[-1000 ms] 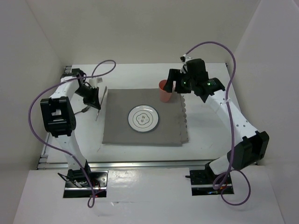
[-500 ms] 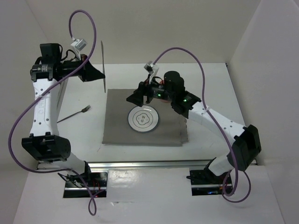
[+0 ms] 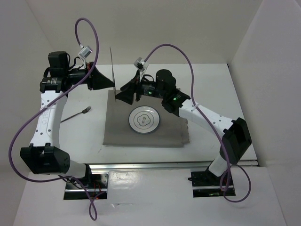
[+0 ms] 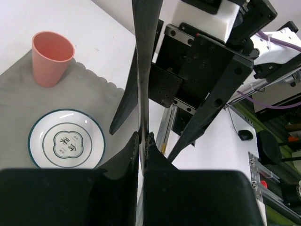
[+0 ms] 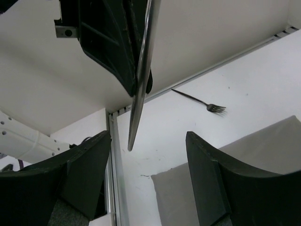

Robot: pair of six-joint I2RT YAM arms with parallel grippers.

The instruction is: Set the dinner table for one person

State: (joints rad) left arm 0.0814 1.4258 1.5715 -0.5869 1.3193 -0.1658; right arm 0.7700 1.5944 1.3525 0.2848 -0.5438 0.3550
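Observation:
My left gripper is raised above the far left of the white dinner table. It is shut on a silver knife that it holds upright. In the left wrist view the jaws pinch the knife. My right gripper is open just right of it. In the right wrist view the knife points down between the spread fingers without touching them. A white plate lies on the grey mat.
A pink cup stands on the mat's far edge beyond the plate; my right arm hides it in the top view. A fork lies on the table left of the mat, also in the right wrist view. White walls enclose three sides.
My left gripper has carried the knife right, towards the mat's far left corner. My right gripper has swung left from above the plate to meet the knife, after leaving the cup.

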